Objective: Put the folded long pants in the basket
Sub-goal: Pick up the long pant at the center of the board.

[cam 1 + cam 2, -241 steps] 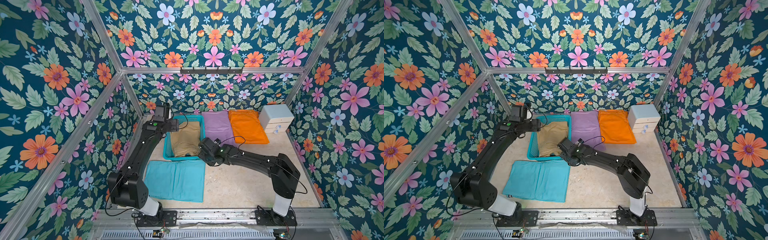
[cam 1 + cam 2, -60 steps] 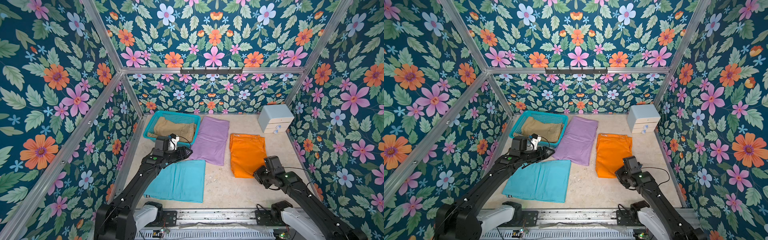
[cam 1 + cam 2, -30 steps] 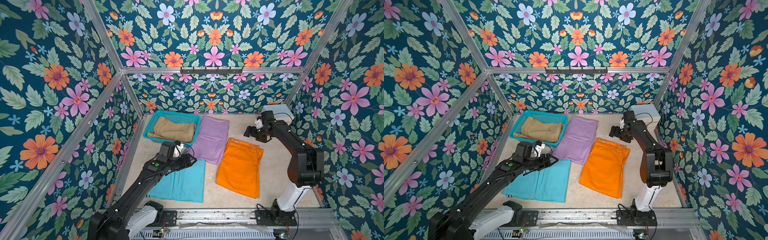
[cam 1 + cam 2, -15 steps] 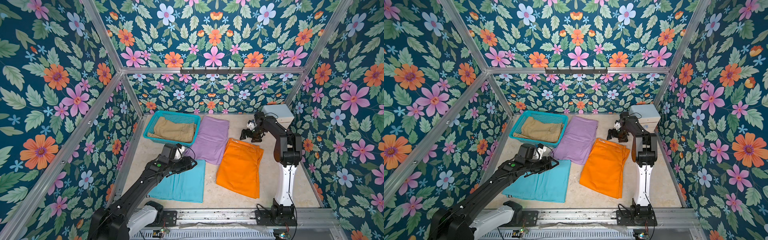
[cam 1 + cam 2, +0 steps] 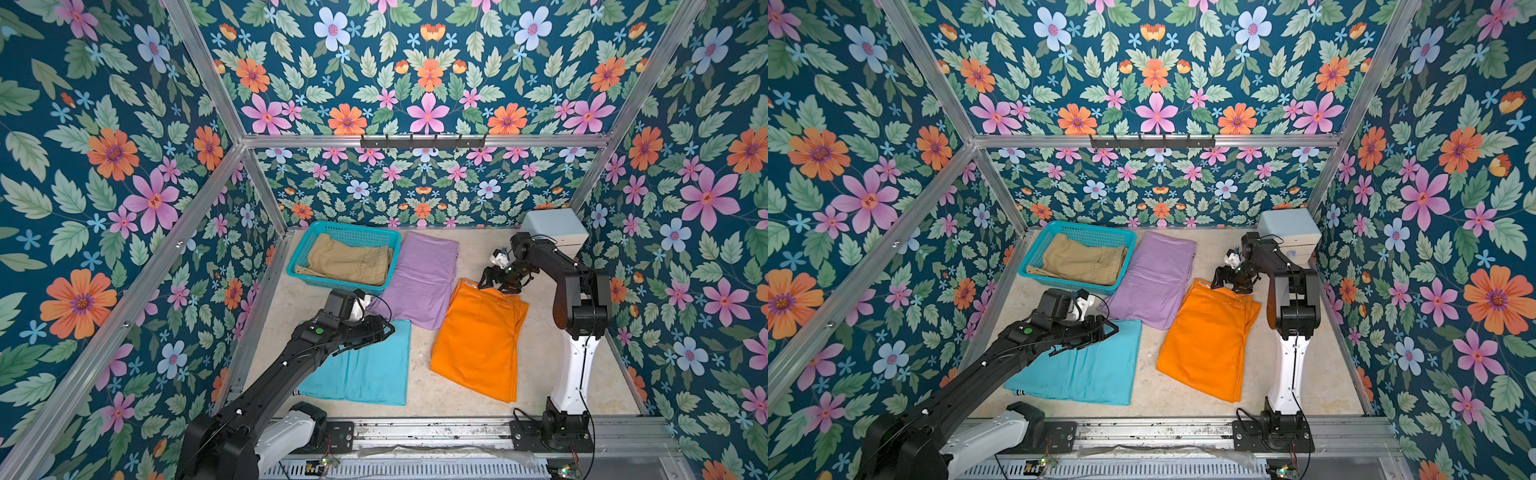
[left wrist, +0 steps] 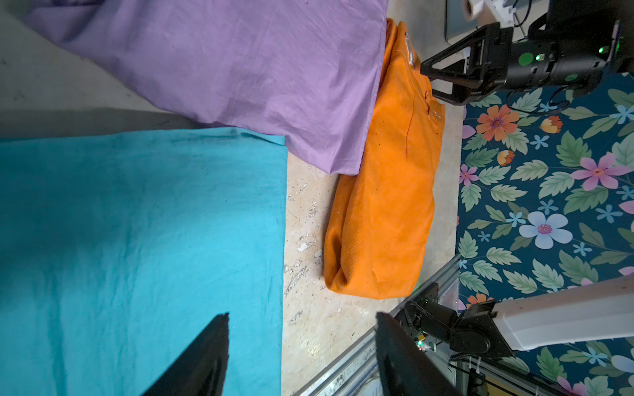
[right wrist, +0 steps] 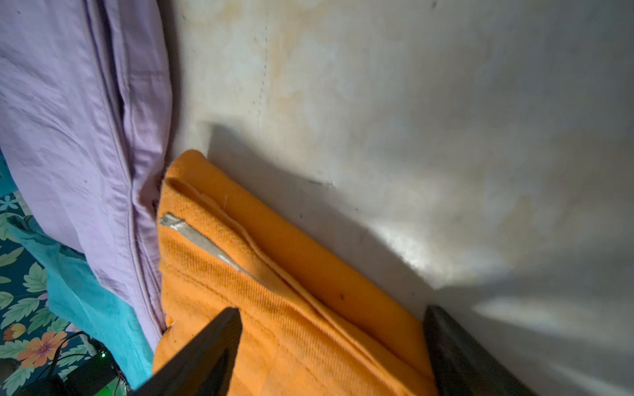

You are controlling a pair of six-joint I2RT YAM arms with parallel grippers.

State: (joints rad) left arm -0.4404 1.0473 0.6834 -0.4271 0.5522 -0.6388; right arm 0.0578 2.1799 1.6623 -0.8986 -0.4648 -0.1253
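The teal basket (image 5: 357, 227) stands at the back left with the khaki pants (image 5: 345, 264) lying in it. On the floor lie the lilac pants (image 5: 419, 278), the orange pants (image 5: 478, 340) and the turquoise pants (image 5: 365, 365). My right gripper (image 7: 332, 309) is open, its jaws straddling the far edge of the orange pants (image 7: 274, 274); in a top view this gripper (image 5: 1223, 278) is low over that edge. Over the far right corner of the turquoise pants (image 6: 137, 223) my left gripper (image 6: 302, 314) hovers open and holds nothing.
A pale grey-blue drawer box (image 5: 555, 228) stands in the back right corner, just behind my right arm. Floral walls close in three sides. A metal rail (image 5: 415, 432) with both arm bases runs along the front edge.
My right gripper has come down from beside the drawer box onto the far edge of the orange pants, and its jaws have narrowed a little. The left gripper has crept slightly right.
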